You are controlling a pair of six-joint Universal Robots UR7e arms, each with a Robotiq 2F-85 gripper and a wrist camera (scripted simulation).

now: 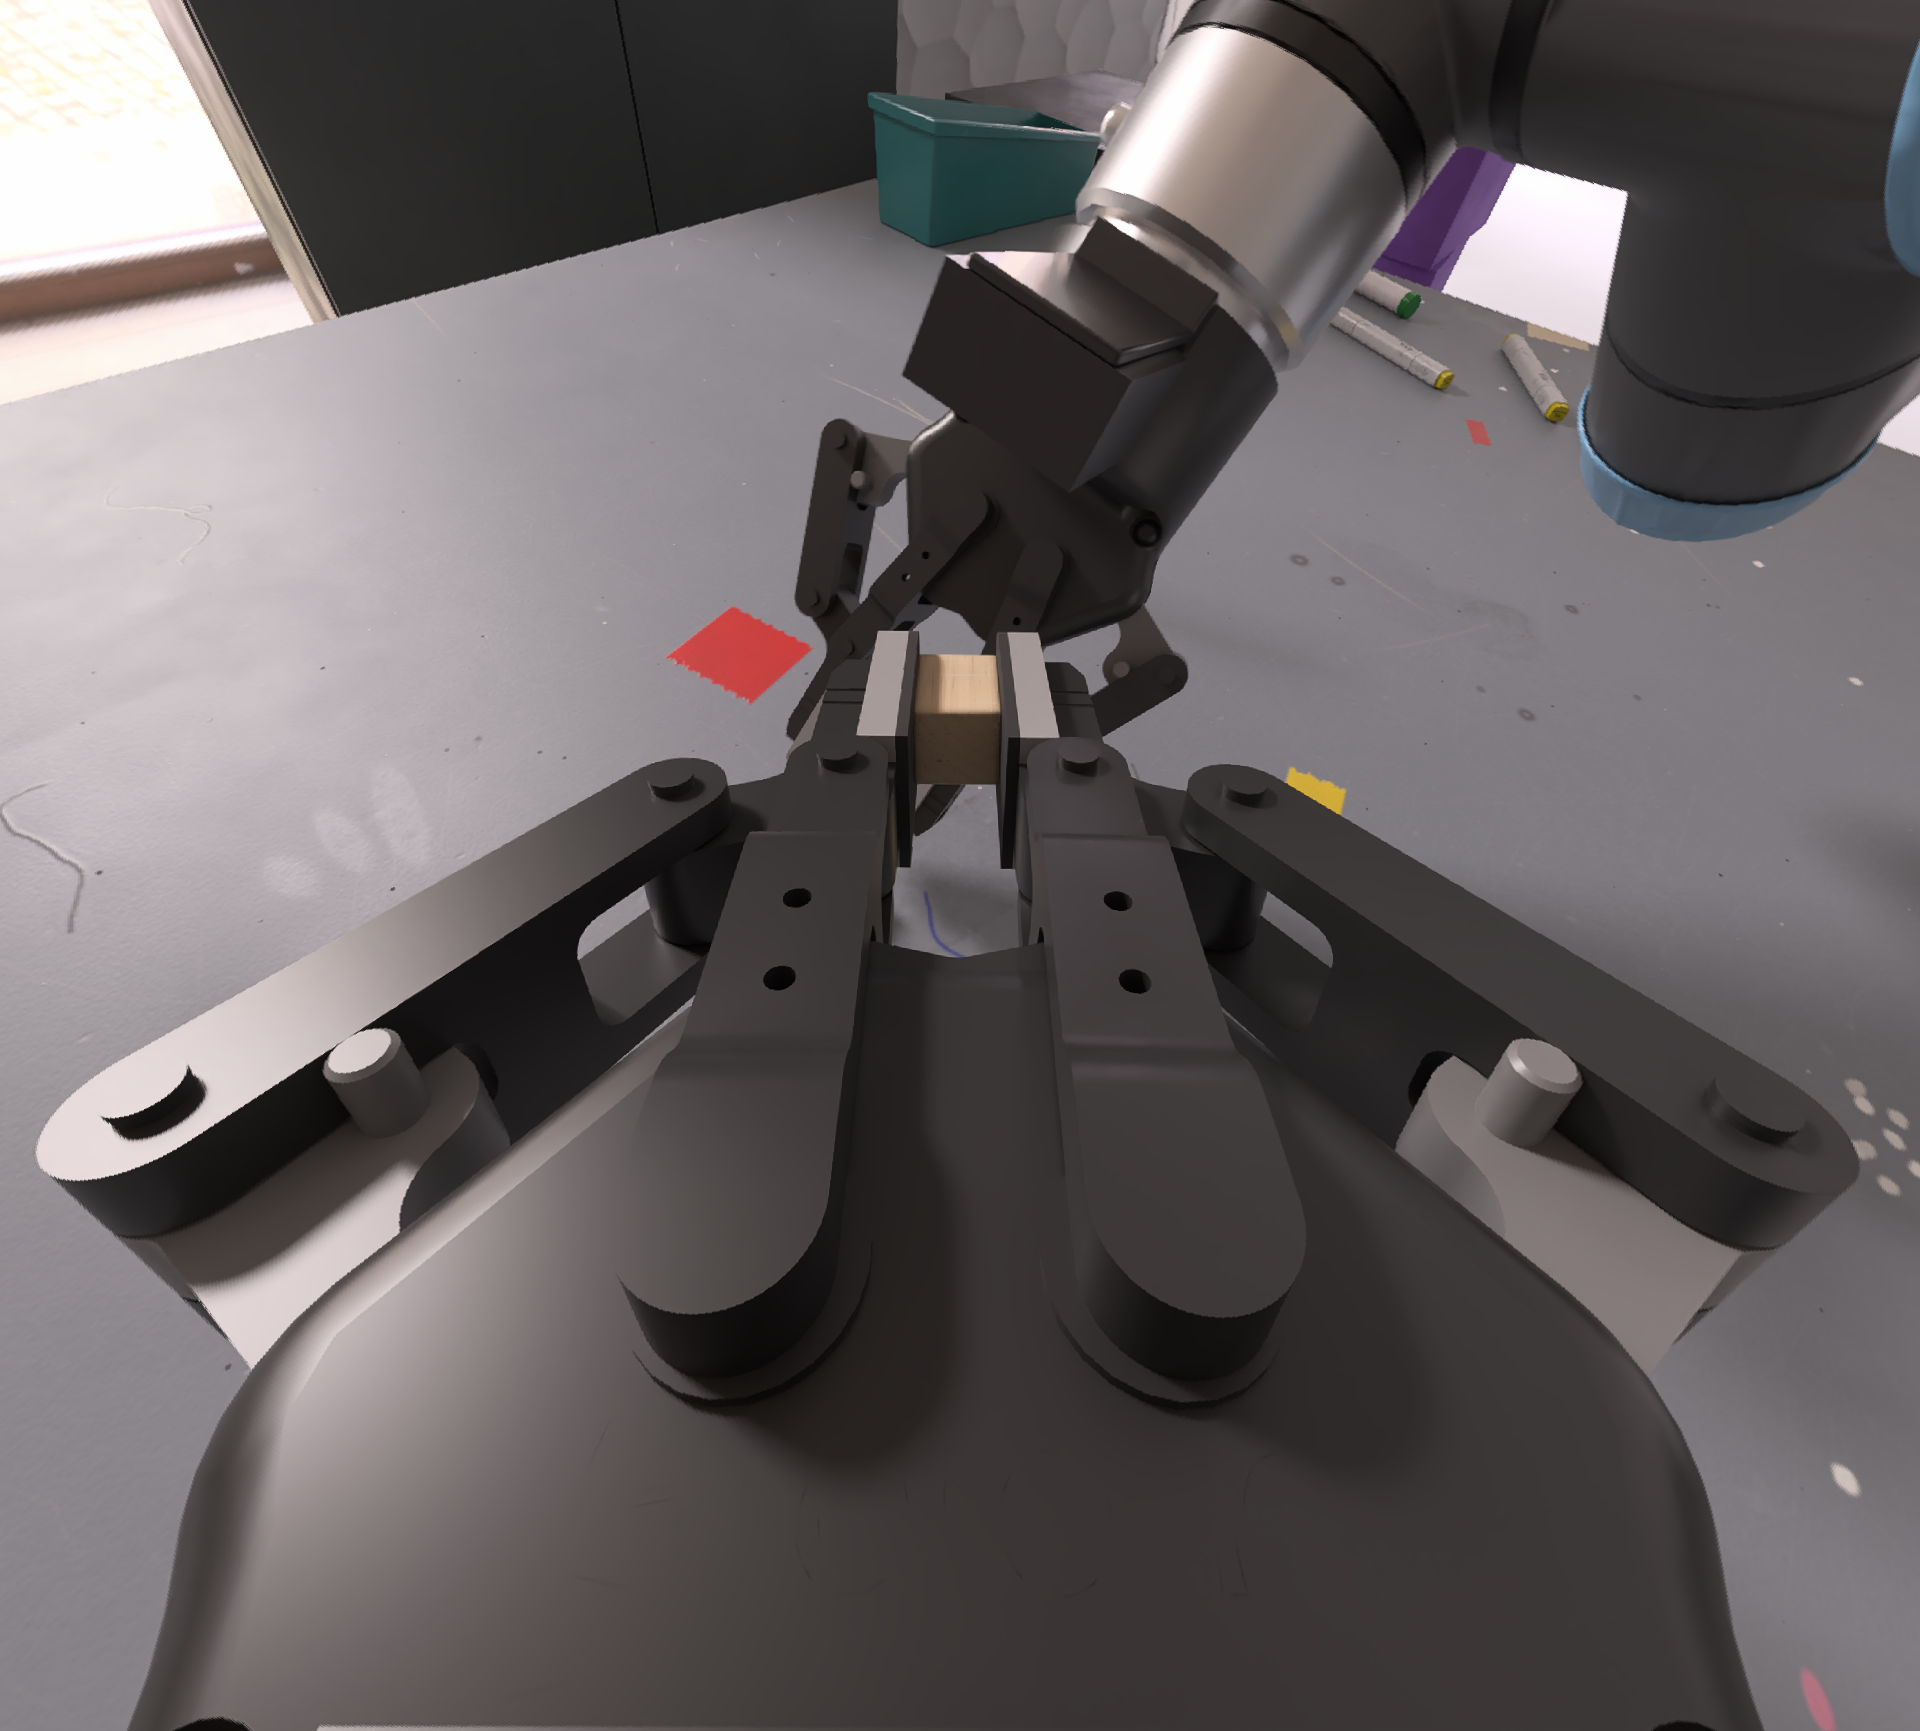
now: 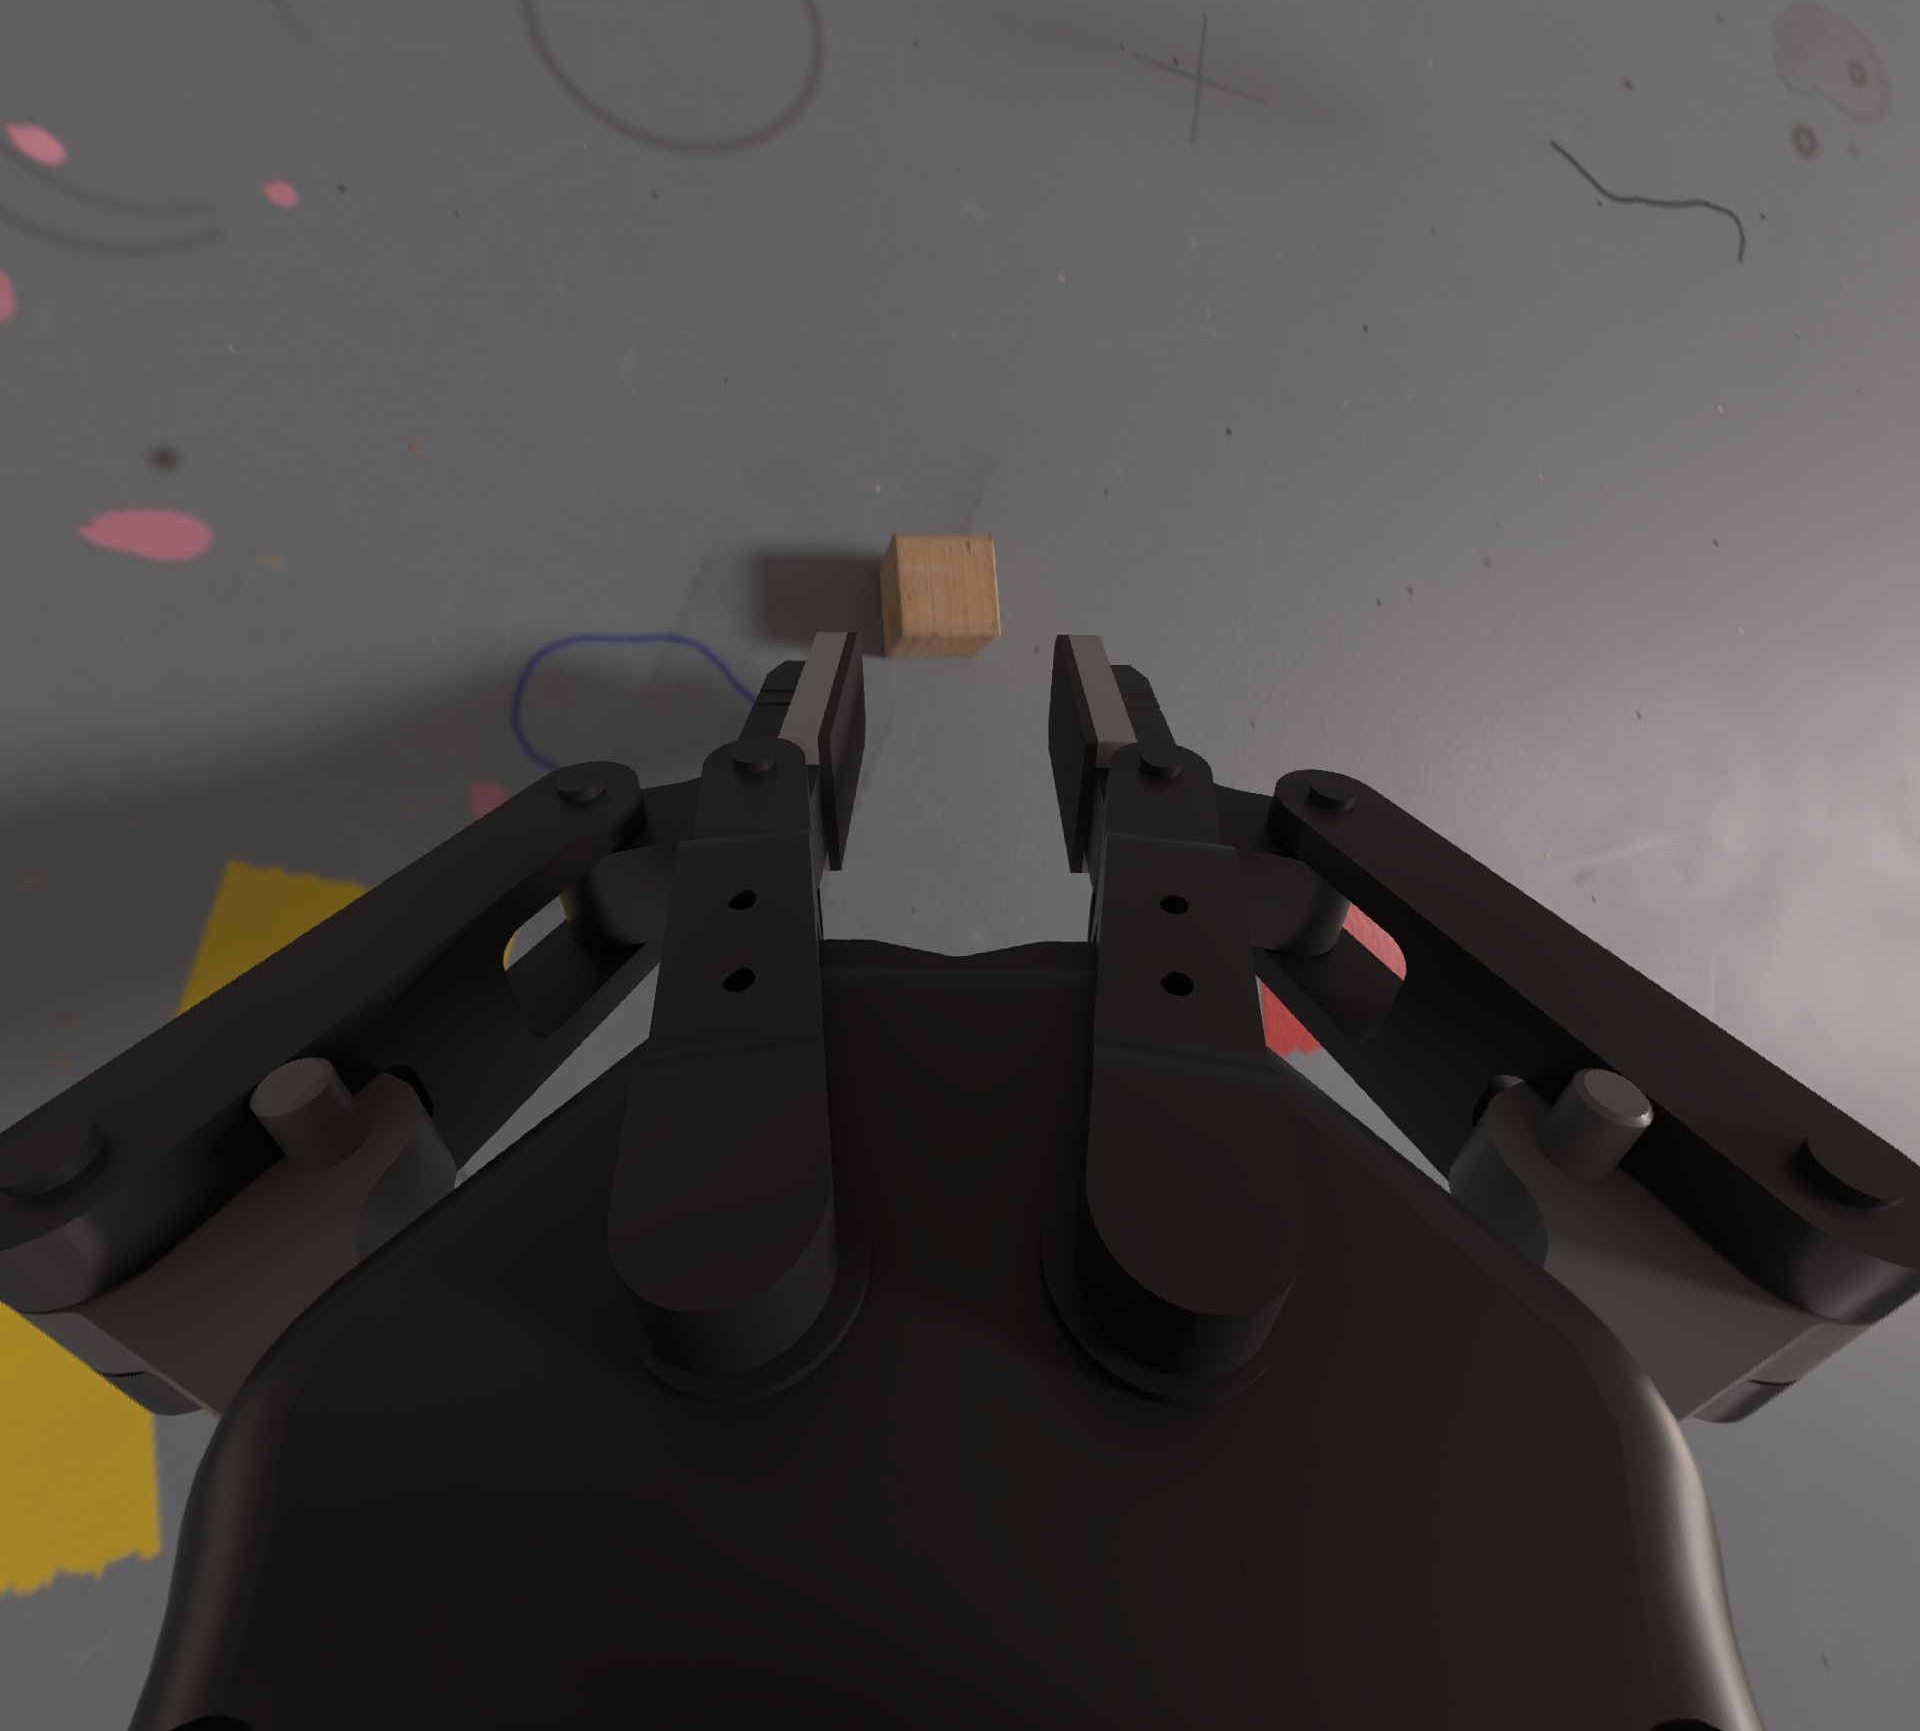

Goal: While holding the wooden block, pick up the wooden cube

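- Left gripper (image 1: 956,725) is seen clamped on the wooden block (image 1: 956,717), both pads pressed flat against its sides, above the grey table (image 1: 416,538).
- Right gripper (image 2: 958,694) is held open with nothing between its fingers; the wooden cube (image 2: 940,595) is seen resting on the table just beyond the fingertips.
- Beyond the block, red tape (image 1: 740,651) is stuck to the table.
- Farther back, a teal bin (image 1: 971,169) and markers (image 1: 1392,346) are seen.
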